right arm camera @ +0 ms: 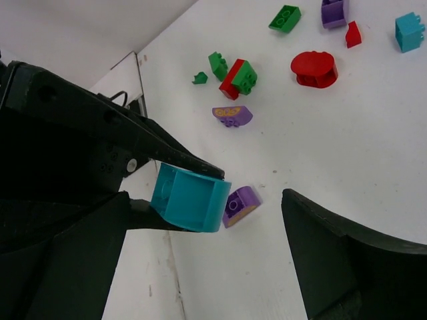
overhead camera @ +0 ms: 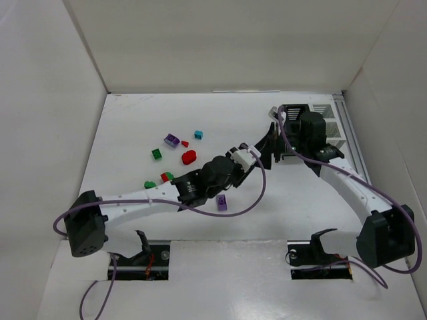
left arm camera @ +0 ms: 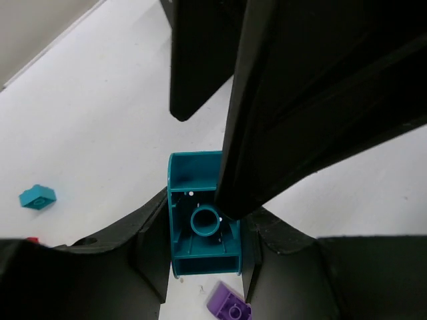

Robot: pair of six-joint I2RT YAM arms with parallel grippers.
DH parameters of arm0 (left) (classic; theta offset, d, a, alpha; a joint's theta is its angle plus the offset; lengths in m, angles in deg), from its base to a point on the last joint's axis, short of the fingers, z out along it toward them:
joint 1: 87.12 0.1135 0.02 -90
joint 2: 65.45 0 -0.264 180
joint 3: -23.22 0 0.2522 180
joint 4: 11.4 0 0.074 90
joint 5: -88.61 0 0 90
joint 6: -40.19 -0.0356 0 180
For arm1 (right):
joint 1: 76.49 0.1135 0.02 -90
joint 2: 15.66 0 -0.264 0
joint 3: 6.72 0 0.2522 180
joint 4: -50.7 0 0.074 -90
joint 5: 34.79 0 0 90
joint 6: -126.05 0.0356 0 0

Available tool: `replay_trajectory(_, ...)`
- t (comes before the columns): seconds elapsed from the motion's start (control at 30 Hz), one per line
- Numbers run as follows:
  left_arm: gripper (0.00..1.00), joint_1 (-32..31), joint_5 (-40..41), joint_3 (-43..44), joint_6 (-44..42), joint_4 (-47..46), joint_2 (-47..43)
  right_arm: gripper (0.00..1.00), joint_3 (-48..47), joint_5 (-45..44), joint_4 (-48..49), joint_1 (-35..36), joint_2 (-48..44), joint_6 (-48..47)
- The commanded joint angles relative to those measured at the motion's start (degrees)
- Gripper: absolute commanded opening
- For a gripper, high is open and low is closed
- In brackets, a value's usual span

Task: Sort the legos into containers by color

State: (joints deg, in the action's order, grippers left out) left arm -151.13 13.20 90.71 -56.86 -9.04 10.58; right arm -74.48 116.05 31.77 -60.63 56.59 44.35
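Note:
My left gripper point(left arm camera: 203, 230) is shut on a teal lego point(left arm camera: 195, 175), held above the table; from above this gripper point(overhead camera: 259, 155) reaches toward the right one. In the right wrist view the same teal lego point(right arm camera: 189, 199) sits between the left gripper's black fingers point(right arm camera: 170, 145). My right gripper point(right arm camera: 207, 263) is open wide with the brick near its left finger; one right finger point(left arm camera: 300, 113) overlaps the brick's upper right corner. The right gripper point(overhead camera: 273, 138) hangs beside the black and white slatted containers point(overhead camera: 328, 113).
Loose legos lie left of centre: purple point(overhead camera: 171, 140), teal point(overhead camera: 198, 135), green point(overhead camera: 156, 154), a round red one point(overhead camera: 189, 157), a red-green pair point(overhead camera: 167, 177) and a purple one point(overhead camera: 221, 203) under the left arm. White walls enclose the table.

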Motion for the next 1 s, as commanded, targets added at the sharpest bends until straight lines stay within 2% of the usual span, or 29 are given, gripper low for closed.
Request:
replay_trajectory(0.0, 0.0, -2.0, 9.2, 2.4, -1.7, -5.2, 1.1, 0.98, -2.6, -2.1, 2.3, 0.6, -0.4, 3.4)
replay_trajectory(0.07, 0.0, -2.9, 13.0, 2.4, -2.3, -6.5, 1.7, 0.94, -2.0, -3.4, 2.3, 0.6, -0.4, 3.9)
replay_trajectory(0.13, 0.0, -3.4, 13.0, 2.4, -3.0, -7.5, 2.4, 0.93, -1.3, -3.4, 2.3, 0.6, -0.4, 3.9)
replay_trajectory(0.27, 0.0, -4.5, 15.6, 1.8, -3.6, -10.8, 2.9, 0.81, -1.3, -3.4, 2.3, 1.8, 0.3, 4.5)
replay_trajectory(0.4, 0.0, -5.1, 18.5, 0.8, -4.6, -12.9, 2.4, 0.75, -0.1, -2.8, 2.3, 1.2, 1.4, 5.1)
replay_trajectory(0.53, 0.0, -5.1, 17.8, -1.9, -5.2, -13.7, 0.3, 0.69, -0.7, -2.1, 2.3, 0.6, 1.4, 4.4)
replay_trajectory(0.6, 0.0, -5.1, 17.1, -2.6, -5.7, -14.3, -1.1, 0.69, -1.4, -1.5, 2.3, 1.2, 1.4, 4.4)
replay_trajectory(0.7, 0.0, -5.1, 16.5, -2.6, -6.2, -14.9, -1.1, 0.62, -2.1, -1.5, 2.3, 3.9, 1.4, 3.9)
replay_trajectory(0.73, 0.0, -5.1, 16.5, -2.0, -6.2, -14.9, -0.6, 0.57, -2.7, -1.5, 2.3, 4.4, 1.4, 3.9)
replay_trajectory(0.93, 0.0, -5.1, 16.5, -0.8, -7.5, -15.4, 0.5, 0.46, -3.2, -0.5, 2.3, 5.6, 2.6, 3.9)
replay_trajectory(0.97, 0.0, -5.1, 17.0, -0.8, -7.5, -15.4, 0.5, 0.4, -3.2, -0.5, 2.3, 5.6, 2.6, 3.4)
